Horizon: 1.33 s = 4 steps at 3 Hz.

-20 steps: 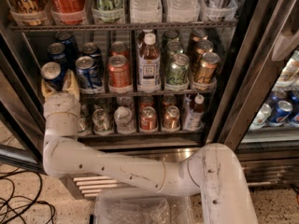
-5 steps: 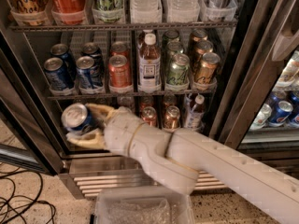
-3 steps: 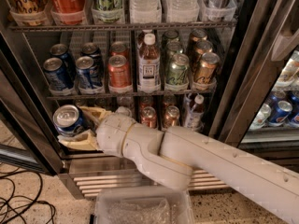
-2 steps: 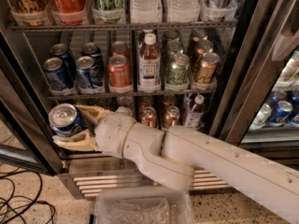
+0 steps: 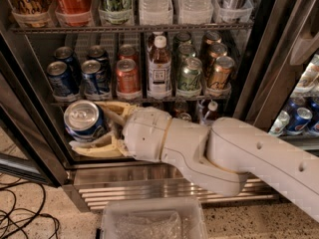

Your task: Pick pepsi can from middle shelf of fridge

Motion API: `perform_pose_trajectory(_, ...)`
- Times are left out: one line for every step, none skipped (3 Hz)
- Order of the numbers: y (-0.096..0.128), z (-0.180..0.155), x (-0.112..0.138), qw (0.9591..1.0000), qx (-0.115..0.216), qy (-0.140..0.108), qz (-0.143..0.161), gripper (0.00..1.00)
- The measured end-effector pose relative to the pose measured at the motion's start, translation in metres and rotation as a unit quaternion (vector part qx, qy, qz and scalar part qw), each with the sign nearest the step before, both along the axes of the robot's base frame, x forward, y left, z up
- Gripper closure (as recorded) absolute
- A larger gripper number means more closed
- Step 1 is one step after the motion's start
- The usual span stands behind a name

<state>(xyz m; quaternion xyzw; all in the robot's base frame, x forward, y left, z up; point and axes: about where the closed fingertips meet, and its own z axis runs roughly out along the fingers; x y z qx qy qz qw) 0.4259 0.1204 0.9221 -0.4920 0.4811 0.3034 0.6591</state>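
We had the gripper clamped on the pepsi can, which lay crosswise between its fingers, silver top outward; the middle shelf sat just above.

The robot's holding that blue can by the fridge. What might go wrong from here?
The hand, low at the left of the fridge, grips the tilted pepsi can by its sides; it might slip and drop. Pulling away, the can might bump the dark door frame just left of it.
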Motion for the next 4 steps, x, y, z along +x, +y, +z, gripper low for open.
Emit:
perform_pose_trajectory(-0.02, 0.042, -0.028, 0.9998, 0.005, -0.009, 0.015, 1.0)
perform_pose_trajectory(-0.043, 0.069, -0.052, 0.9998, 0.011, -0.014, 0.006, 1.0)
perform_pose_trajectory(-0.088, 0.097, -0.089, 0.9997, 0.011, -0.002, -0.023, 1.0)
perform_pose_trajectory(-0.088, 0.097, -0.089, 0.9997, 0.011, -0.002, -0.023, 1.0)
